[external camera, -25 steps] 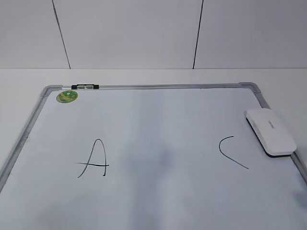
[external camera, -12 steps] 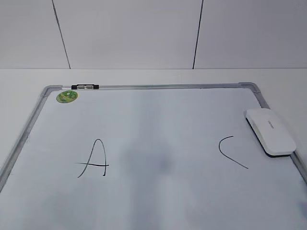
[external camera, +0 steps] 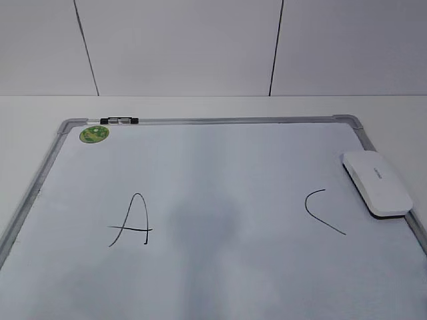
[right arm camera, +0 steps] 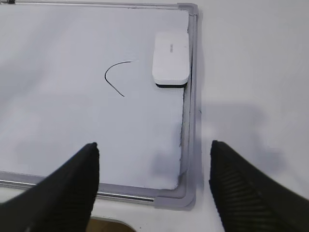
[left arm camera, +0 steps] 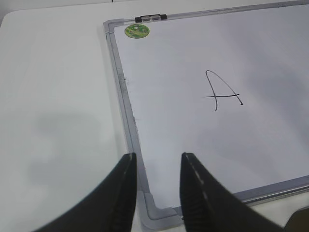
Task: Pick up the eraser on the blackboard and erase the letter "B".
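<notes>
The blackboard lies flat, a white board with a grey frame; it also shows in the left wrist view and the right wrist view. The white eraser rests on its right edge, next to the "C"; it also shows in the right wrist view. An "A" stands at the left. No letter "B" shows; a faint grey smudge lies between "A" and "C". My left gripper is open above the near-left corner. My right gripper is wide open above the near-right corner. Both are empty.
A small black-and-silver marker lies on the top frame beside a round green sticker. White table surface surrounds the board, with a white panelled wall behind.
A dim shadow at the board's lower right edge has gone. The eraser and letters have not moved.
</notes>
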